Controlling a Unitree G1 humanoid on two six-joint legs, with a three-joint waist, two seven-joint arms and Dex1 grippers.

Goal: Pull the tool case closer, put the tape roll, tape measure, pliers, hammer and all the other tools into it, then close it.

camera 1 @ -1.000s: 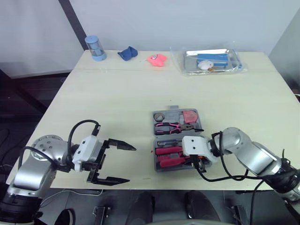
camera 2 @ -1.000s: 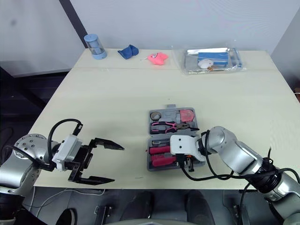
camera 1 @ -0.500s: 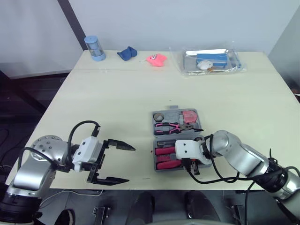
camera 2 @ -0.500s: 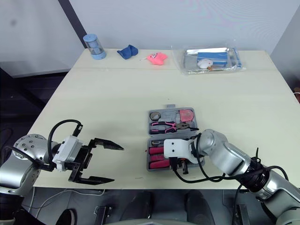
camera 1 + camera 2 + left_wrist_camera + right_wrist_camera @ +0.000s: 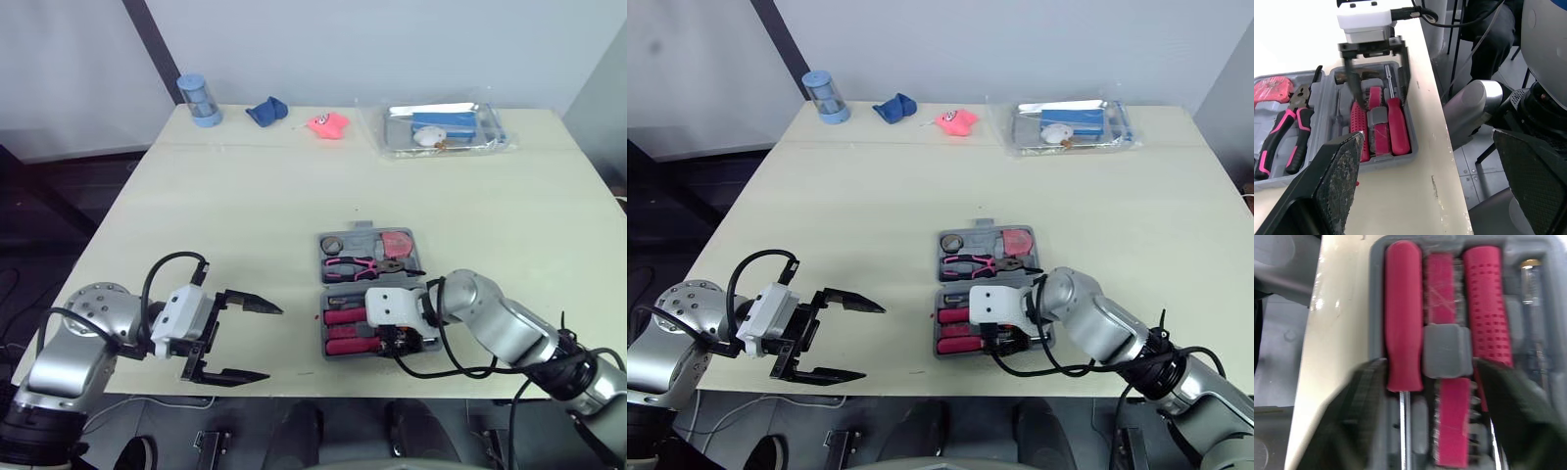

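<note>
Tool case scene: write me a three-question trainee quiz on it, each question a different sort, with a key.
1. True or false: the tool case is closed.
2. Which lies in the case's far half? A) pink-handled pliers B) a saw C) a drill
3. Fill in: the right gripper hangs, fingers open, over the red ___ in the case's near half.

Key: 1 false; 2 A; 3 handles
</note>
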